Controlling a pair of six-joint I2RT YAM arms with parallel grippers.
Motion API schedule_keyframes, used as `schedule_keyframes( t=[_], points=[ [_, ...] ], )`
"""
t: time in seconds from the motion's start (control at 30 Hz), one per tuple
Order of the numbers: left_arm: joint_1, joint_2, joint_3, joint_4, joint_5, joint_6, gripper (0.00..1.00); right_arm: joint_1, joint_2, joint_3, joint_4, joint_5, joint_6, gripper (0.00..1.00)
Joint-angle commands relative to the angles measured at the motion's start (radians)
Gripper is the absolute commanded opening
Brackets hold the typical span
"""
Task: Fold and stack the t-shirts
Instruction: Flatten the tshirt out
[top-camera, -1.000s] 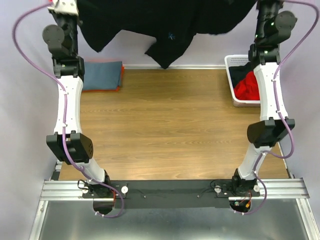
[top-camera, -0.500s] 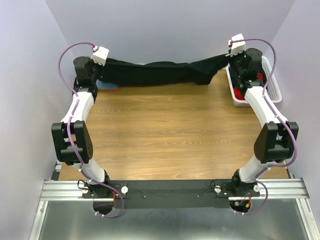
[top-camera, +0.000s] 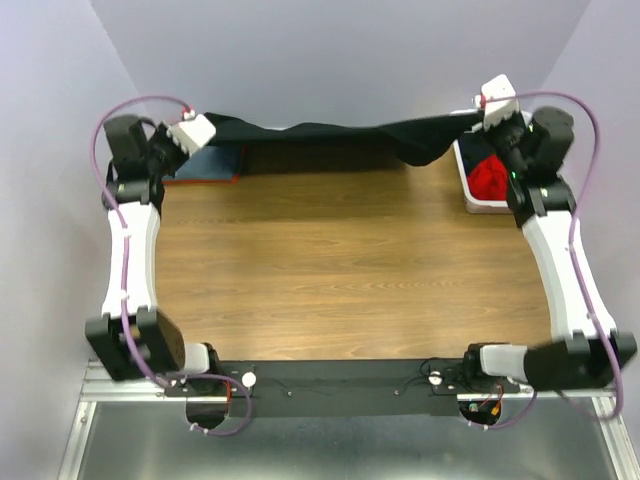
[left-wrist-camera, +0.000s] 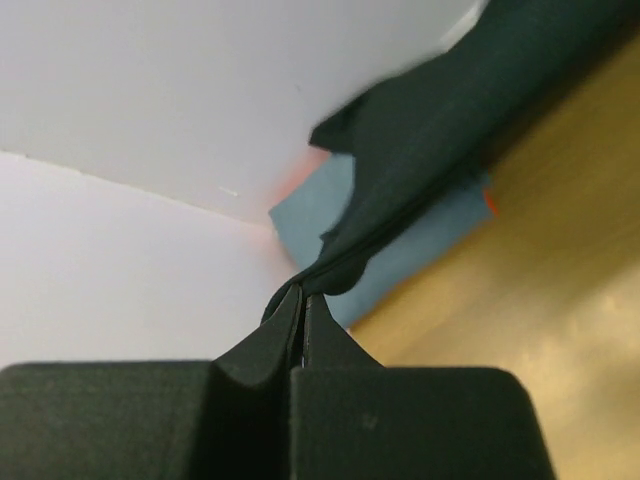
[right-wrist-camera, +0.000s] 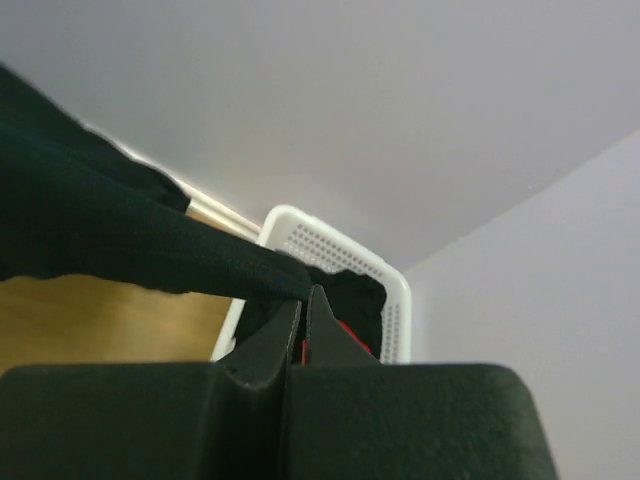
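A black t-shirt (top-camera: 330, 140) hangs stretched between my two grippers above the far edge of the table. My left gripper (top-camera: 205, 135) is shut on its left end, seen up close in the left wrist view (left-wrist-camera: 303, 288). My right gripper (top-camera: 480, 118) is shut on its right end, seen in the right wrist view (right-wrist-camera: 308, 290). A folded grey-blue t-shirt (top-camera: 205, 165) with an orange one under it lies at the far left, also visible in the left wrist view (left-wrist-camera: 400, 245).
A white perforated basket (top-camera: 468, 185) stands at the far right with a red garment (top-camera: 490, 178) and a dark one inside; it also shows in the right wrist view (right-wrist-camera: 330, 250). Lilac walls close in on the wooden table (top-camera: 340, 270).
Both arms came down from high up and spread apart. The black t-shirt went from hanging bunched near the camera to stretched low along the far edge of the table.
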Motion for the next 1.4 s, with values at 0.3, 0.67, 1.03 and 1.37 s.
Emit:
schedule_keyframes(
  t=[0.3, 0.67, 1.03, 1.37],
  points=[
    [0.023, -0.453, -0.521, -0.642, 0.026, 0.682, 0.01, -0.021, -0.484, -0.279, -0.976, -0.309, -0.466, 0.01],
    [0.023, -0.559, -0.578, -0.784, 0.005, 0.749, 0.99, -0.021, -0.589, -0.306, -1.223, -0.246, -0.654, 1.00],
    [0.023, -0.019, -0.314, -0.542, 0.096, 0.272, 0.59, -0.007, 0.205, 0.078, -0.937, -0.314, -0.076, 0.54],
    [-0.002, 0.286, -0.216, -0.327, -0.001, 0.043, 0.37, 0.072, 0.506, 0.098, -0.699, -0.151, 0.074, 0.38]
  ],
)
